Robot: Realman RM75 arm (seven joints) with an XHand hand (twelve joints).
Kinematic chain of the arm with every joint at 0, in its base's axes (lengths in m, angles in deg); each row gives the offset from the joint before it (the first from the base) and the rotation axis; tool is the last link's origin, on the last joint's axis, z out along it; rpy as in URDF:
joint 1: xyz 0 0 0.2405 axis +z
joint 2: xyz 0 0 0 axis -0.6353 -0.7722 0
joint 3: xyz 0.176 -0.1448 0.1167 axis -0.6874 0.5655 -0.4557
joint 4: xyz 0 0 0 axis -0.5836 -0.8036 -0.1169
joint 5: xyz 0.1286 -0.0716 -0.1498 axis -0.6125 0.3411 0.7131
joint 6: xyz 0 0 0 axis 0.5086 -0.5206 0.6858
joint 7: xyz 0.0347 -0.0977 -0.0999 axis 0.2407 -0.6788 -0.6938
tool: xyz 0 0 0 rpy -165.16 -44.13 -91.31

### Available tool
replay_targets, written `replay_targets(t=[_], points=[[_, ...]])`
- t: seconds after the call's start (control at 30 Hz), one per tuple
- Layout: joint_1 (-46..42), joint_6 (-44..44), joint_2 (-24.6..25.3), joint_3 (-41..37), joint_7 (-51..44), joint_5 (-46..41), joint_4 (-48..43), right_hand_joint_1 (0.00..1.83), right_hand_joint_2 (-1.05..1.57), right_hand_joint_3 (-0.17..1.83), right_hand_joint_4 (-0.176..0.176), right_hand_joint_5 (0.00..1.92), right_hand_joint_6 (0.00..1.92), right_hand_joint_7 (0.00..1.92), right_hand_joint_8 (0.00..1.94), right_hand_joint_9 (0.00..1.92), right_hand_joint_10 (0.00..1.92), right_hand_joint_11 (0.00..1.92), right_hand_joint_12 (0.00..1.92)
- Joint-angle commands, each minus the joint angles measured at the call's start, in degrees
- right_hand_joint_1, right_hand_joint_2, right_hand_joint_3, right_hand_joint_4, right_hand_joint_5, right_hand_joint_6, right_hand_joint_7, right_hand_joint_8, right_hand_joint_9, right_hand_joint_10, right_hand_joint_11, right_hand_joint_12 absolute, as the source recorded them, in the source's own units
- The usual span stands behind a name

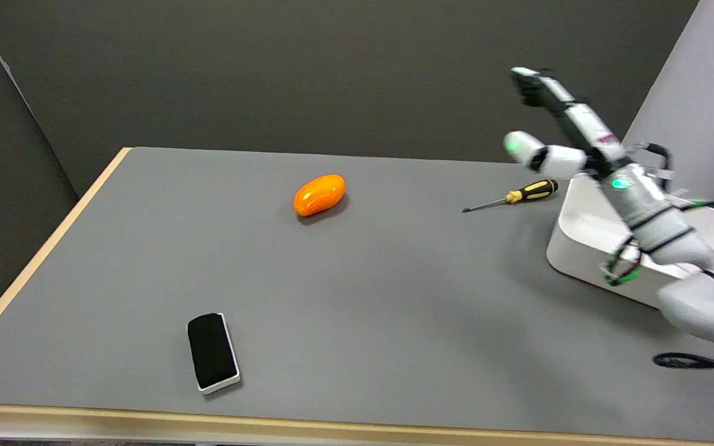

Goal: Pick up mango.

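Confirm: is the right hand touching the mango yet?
No, the right hand hangs in the air near the screwdriver, far from the mango lying alone on the table.

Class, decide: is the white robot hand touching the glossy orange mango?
Apart. The head view shows the robot hand raised at the right, with bare grey table between it and the glossy orange mango.

No readable text, label, brand, number or sign anywhere: none on the mango (pixel 319 194), the screwdriver (pixel 518 196), the black eraser (pixel 212 351), the white tray (pixel 586 229), the robot hand (pixel 571 133), or the grey desk (pixel 394 297).
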Motion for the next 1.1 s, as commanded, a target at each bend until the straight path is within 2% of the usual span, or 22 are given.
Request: replay_targets(t=[0.03,0.2,0.3,0.47,0.57,0.63,0.73,0.93,1.1], points=[[23.27,22.63,12.40,24.88,-19.39,21.24,-15.54,0.75,0.59,1.01,0.033,0.03,0.38,0.05,0.32,0.02,0.57,0.00,0.75],[30.52,30.11,21.71,30.64,-21.11,27.87,-9.98,0.75,0.58,1.00,0.035,0.05,0.28,0.07,0.16,0.01,0.49,0.00,0.74],[35.11,33.92,27.25,33.81,-21.11,30.09,-3.93,0.57,0.58,0.95,0.040,0.03,0.24,0.03,0.16,0.00,0.44,0.00,0.82],[40.98,36.69,34.48,36.33,-21.11,30.68,10.43,0.57,0.58,0.95,0.041,0.01,0.23,0.00,0.15,0.00,0.39,0.00,0.82],[44.14,36.69,39.30,36.33,-21.55,30.68,20.36,0.64,0.58,0.97,0.052,0.02,0.14,0.01,0.05,0.00,0.28,0.00,0.75],[46.14,36.53,42.19,36.33,-23.59,30.68,26.61,0.60,0.61,0.98,0.031,0.01,0.14,0.00,0.06,0.01,0.26,0.00,0.76],[48.22,36.22,45.14,36.33,-25.92,30.68,32.37,0.58,0.58,0.92,0.036,0.00,0.15,0.00,0.01,0.00,0.18,0.00,0.68],[51.32,35.49,48.99,35.53,-29.58,30.20,42.56,0.61,0.59,0.93,0.024,0.00,0.08,0.00,0.00,0.00,0.04,0.00,0.59],[51.40,36.05,49.07,32.00,-31.22,30.20,43.67,0.61,0.61,0.93,0.028,0.00,0.08,0.00,0.00,0.00,0.00,0.00,0.46]])
